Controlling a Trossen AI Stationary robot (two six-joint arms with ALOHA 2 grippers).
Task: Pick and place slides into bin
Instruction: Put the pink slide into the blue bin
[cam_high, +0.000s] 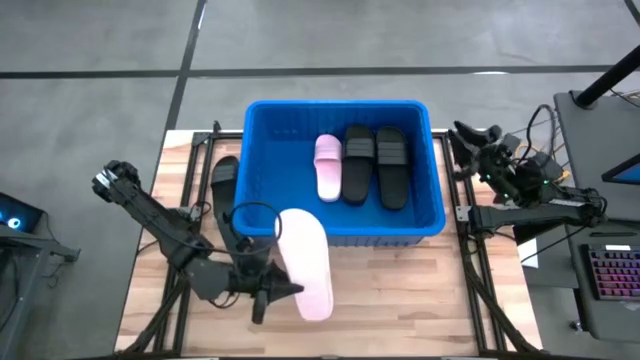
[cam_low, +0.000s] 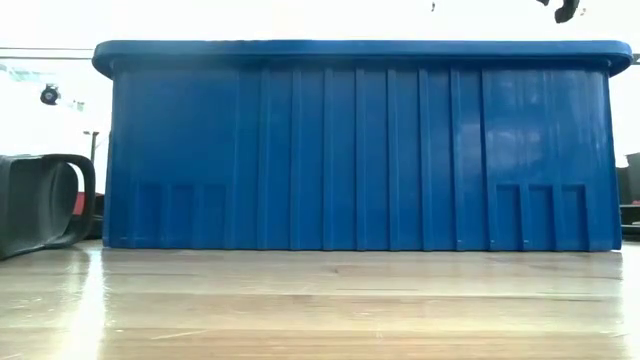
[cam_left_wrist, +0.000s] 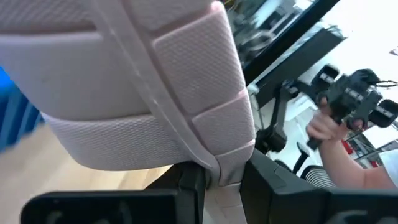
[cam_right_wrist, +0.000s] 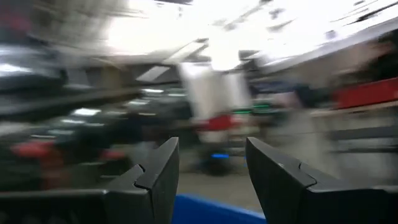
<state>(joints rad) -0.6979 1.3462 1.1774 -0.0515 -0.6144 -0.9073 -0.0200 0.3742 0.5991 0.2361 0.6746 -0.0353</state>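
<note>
My left gripper (cam_high: 288, 289) is shut on a light pink slide (cam_high: 305, 264) in front of the near wall of the blue bin (cam_high: 262, 150). This slide fills the left wrist view (cam_left_wrist: 137, 81). The bin holds another pink slide (cam_high: 328, 167) and two black slides (cam_high: 358, 162) (cam_high: 392, 165) lying flat on its floor. A further black slide (cam_high: 222, 186) lies on the table left of the bin; it also shows in the low view (cam_low: 40, 205). My right gripper (cam_right_wrist: 208, 174) is open and empty, raised beside the bin's far right corner (cam_high: 465, 135). My left gripper pinches the pink slide between its two fingers (cam_left_wrist: 194, 183) by its long left edge (cam_left_wrist: 219, 169), near the slide's near end. The fingers come about level from the table's left, across the edge. The slide is lifted clear of the table, roughly level, its far end by the bin's near rim.
The bin's tall front wall (cam_low: 350, 150) fills the low view. Bare wooden table (cam_high: 400, 300) lies in front of the bin. A person's hand (cam_left_wrist: 323, 127) holding a controller shows beyond the table. A desk with a keyboard (cam_high: 610, 275) stands at the right.
</note>
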